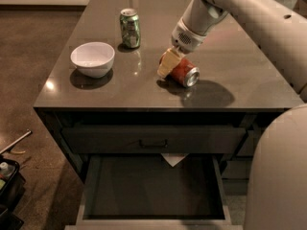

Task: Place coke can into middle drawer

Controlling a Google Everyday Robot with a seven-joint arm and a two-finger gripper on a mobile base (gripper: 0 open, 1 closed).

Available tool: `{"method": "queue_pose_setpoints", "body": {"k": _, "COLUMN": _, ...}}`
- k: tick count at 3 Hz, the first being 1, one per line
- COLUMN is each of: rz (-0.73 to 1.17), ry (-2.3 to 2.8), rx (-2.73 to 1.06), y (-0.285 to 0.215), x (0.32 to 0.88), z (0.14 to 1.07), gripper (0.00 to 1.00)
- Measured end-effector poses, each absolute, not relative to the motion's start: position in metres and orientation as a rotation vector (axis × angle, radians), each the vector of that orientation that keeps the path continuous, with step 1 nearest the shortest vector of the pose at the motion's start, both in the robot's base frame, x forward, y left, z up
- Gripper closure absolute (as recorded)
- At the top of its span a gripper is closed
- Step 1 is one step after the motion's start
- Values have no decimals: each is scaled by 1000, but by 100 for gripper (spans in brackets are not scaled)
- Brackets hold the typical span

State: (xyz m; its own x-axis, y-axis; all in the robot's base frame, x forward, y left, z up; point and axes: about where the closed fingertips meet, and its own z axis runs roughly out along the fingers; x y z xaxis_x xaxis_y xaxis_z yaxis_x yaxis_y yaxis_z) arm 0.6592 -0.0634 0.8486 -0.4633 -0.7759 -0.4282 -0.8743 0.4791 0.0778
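Observation:
The coke can (pixel 186 74) is red with a silver end and lies on its side on the dark countertop (pixel 230 87), right of the middle. My gripper (pixel 173 70) reaches down from the upper right and sits on the can's left end, touching it, with its cream-coloured tip against the can's left side. The middle drawer (pixel 153 188) is pulled out below the counter's front edge. Its flat dark interior holds nothing.
A green can (pixel 130 28) stands upright at the back left of the counter. A white bowl (pixel 93 58) sits at the left. A closed drawer front with a small bar handle (pixel 153 143) is above the open drawer. A white paper corner (pixel 173 159) hangs at the drawer's back.

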Motion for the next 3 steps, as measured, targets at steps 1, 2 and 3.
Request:
{"method": "queue_pose_setpoints", "body": {"k": 1, "rz": 411, "ry": 2395, "rx": -1391, "y": -63, "x": 659, "z": 849, "gripper": 89}}
{"method": "queue_pose_setpoints", "body": {"k": 2, "rz": 411, "ry": 2395, "rx": -1391, "y": -63, "x": 659, "z": 849, "gripper": 100}}
{"method": "queue_pose_setpoints", "body": {"k": 3, "rz": 436, "ry": 2360, "rx": -1441, "y": -59, "x": 650, "z": 861, "gripper": 100}}
